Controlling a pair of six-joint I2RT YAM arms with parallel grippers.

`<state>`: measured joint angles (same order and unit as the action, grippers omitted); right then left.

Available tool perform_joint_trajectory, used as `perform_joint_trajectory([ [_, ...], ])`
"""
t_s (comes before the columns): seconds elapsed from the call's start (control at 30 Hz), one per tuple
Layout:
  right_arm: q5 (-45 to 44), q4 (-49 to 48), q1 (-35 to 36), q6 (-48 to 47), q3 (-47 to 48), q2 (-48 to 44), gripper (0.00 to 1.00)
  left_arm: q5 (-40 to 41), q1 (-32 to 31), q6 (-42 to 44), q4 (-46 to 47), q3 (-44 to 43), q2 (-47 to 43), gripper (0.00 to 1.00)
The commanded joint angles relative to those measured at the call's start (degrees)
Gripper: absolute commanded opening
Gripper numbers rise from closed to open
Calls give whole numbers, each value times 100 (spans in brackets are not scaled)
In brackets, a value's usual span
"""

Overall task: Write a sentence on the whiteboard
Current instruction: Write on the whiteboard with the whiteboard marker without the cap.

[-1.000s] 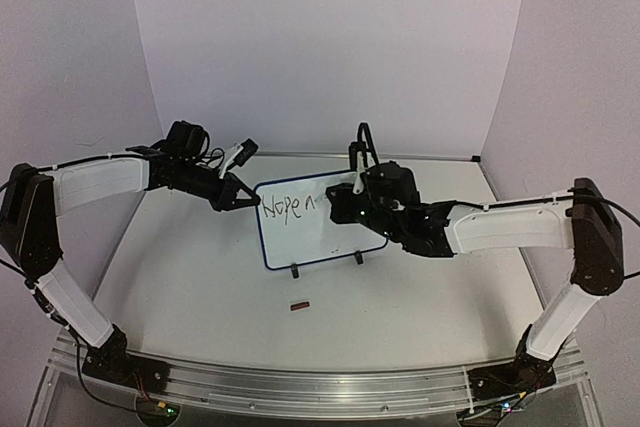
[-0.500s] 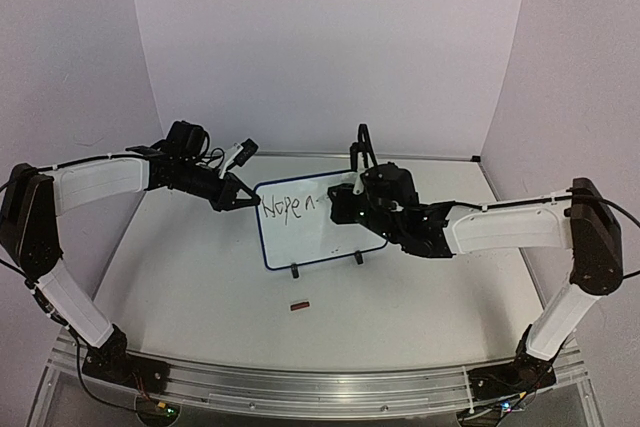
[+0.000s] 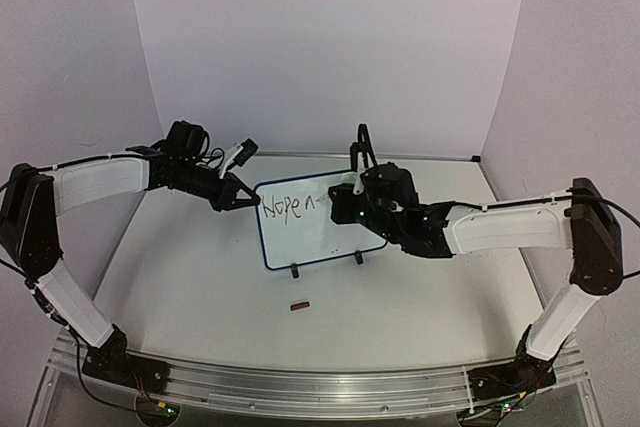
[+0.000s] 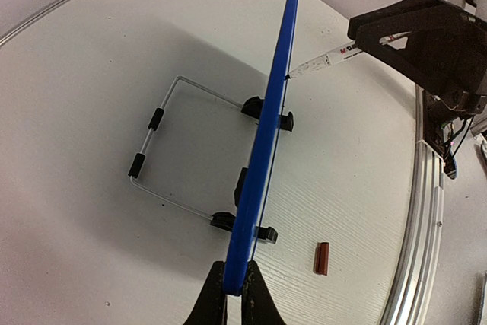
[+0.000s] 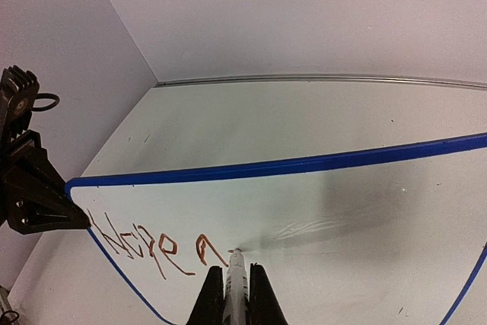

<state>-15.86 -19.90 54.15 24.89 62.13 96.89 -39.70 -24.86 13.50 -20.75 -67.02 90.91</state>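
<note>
The whiteboard (image 3: pixel 322 239), white with a blue frame, stands tilted on two black feet mid-table. My left gripper (image 3: pixel 250 203) is shut on the frame's upper left corner; in the left wrist view the jaws (image 4: pixel 234 288) pinch the blue edge (image 4: pixel 268 131). On the board, the sentence (image 3: pixel 287 208) reads "Hope n", with a short stroke after it. My right gripper (image 3: pixel 346 209) is shut on a white marker (image 5: pixel 237 279). The marker's tip touches the board (image 5: pixel 350 211) just right of the reddish letters (image 5: pixel 148 243). The marker (image 4: pixel 326 58) also shows beyond the board's edge.
A small brown marker cap (image 3: pixel 298 305) lies on the table in front of the board, also seen as the cap (image 4: pixel 323 258). A wire stand (image 4: pixel 156 150) props the board from behind. A metal rail (image 3: pixel 320 384) runs along the near edge. Walls close in on three sides.
A short stroke has appeared right of the "n" as the marker tip shifted slightly. The left arm has not moved.
</note>
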Motion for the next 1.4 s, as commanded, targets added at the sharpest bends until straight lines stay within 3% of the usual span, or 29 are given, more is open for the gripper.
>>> perform_joint_trajectory([
  [0.0,-260,-118,-14,-90,136,-207,0,409,-19,194,-1,14,32,0],
  [1.37,167,-354,-12,11,59,-4,0,393,-22,194,1,14,40,0],
])
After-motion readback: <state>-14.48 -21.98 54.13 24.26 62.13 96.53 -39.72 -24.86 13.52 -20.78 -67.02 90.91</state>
